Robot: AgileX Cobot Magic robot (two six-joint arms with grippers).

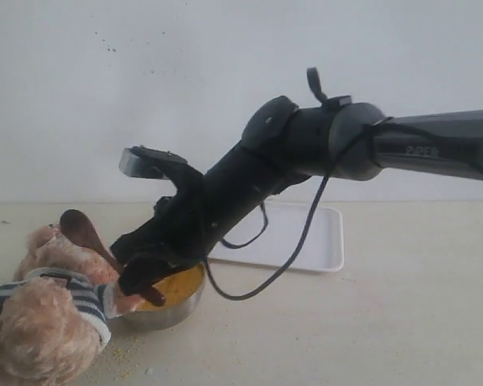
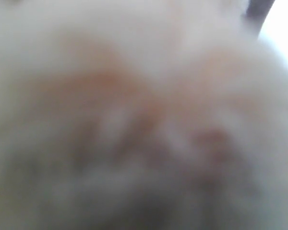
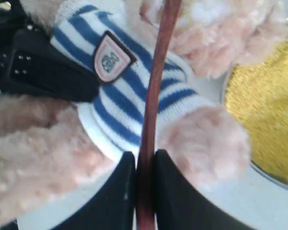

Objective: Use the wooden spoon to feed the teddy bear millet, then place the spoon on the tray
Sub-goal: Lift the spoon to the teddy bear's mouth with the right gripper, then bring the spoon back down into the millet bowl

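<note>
The teddy bear (image 1: 40, 326) lies tilted at the lower left in its striped shirt (image 3: 125, 96). My right gripper (image 1: 141, 280) reaches across the steel bowl and is shut on the wooden spoon (image 1: 80, 227), its jaws (image 3: 145, 155) pinching the slim handle (image 3: 158, 72). The spoon's oval bowl is raised against the bear's fur above the shirt. Yellow millet (image 1: 181, 283) fills the steel bowl (image 1: 173, 314) beside the bear's paw (image 3: 206, 143). A black finger of my left gripper (image 3: 43, 72) presses on the shirt. Blurred bear fur (image 2: 144, 115) fills the left wrist view.
The white tray (image 1: 314, 241) lies behind the steel bowl, towards the right, partly hidden by the right arm (image 1: 322, 145) and its hanging cable. Spilled millet grains (image 1: 125, 350) dot the beige table in front of the bowl.
</note>
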